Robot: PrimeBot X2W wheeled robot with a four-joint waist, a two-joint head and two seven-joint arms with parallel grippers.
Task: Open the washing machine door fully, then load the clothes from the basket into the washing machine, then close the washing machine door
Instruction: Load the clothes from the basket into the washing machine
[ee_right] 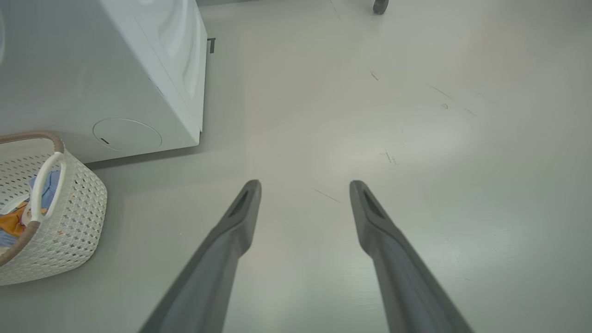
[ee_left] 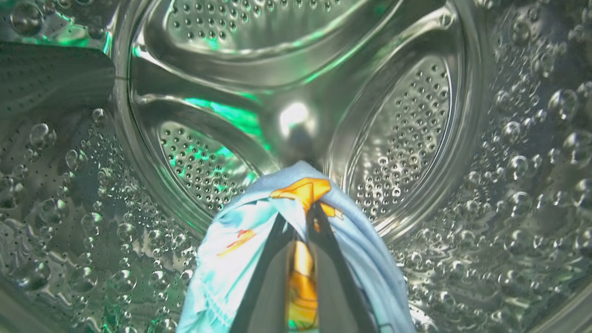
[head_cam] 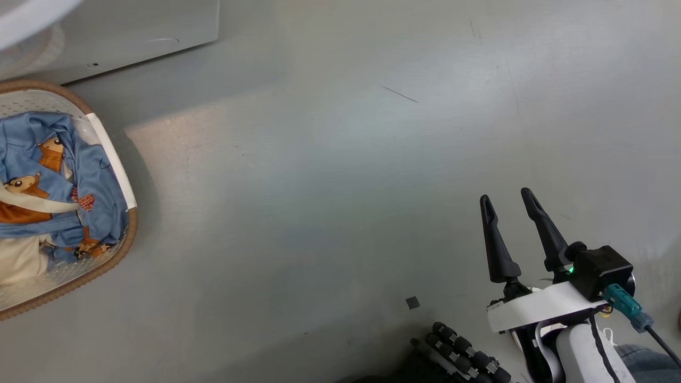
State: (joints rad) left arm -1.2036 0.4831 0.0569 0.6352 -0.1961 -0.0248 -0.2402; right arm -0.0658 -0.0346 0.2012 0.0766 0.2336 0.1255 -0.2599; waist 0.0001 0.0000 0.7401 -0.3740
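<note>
The left gripper (ee_left: 299,215) is inside the washing machine (ee_right: 92,69), deep in its steel drum (ee_left: 407,115). Its two fingers are pressed together on a blue garment (ee_left: 231,249) with an orange print. The cloth lies over both fingers and hangs down toward the low part of the drum. I cannot tell if it touches the drum wall. The back of the drum, with many small holes, is straight ahead of the fingers.

Outside, the basket (head_cam: 132,223) stands on the floor (head_cam: 340,186) just in front of the washing machine, near its lower front corner. The clothes (head_cam: 53,181) in it are blue with brown bears, and there is some cream cloth. The right gripper (head_cam: 506,197) is well apart from the washing machine, above the bare floor. Its fingers are spread wide and hold nothing.
</note>
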